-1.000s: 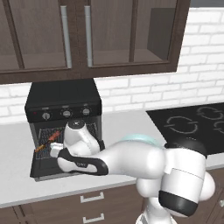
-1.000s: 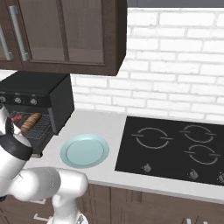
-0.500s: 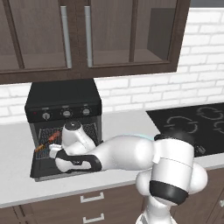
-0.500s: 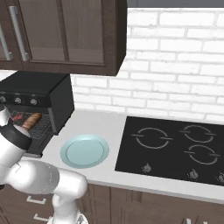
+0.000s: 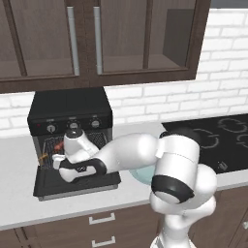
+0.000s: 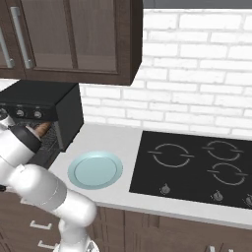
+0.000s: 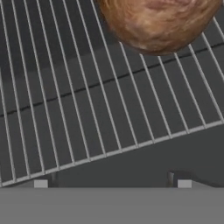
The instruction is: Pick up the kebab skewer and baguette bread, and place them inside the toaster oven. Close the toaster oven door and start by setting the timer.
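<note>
The black toaster oven (image 5: 70, 111) (image 6: 47, 103) stands on the counter with its door (image 5: 72, 184) dropped flat. On its wire rack (image 7: 87, 109) the kebab skewer (image 5: 53, 151) lies at the left. The baguette bread (image 7: 159, 22) (image 6: 43, 129) rests on the same rack, its rounded brown end just ahead of the hand. My gripper (image 5: 59, 163) (image 7: 112, 183) hovers over the door at the oven mouth. It is open, its fingertips (image 7: 40, 183) wide apart with nothing between them.
Three knobs (image 5: 72, 125) run along the oven's front panel. A pale blue plate (image 6: 95, 170) sits on the counter right of the oven, with a black cooktop (image 6: 197, 162) beyond it. Dark wall cabinets (image 5: 97, 38) hang above.
The arm's upper links have swung left, closer to the oven. The hand has stayed at the oven mouth with its jaws open.
</note>
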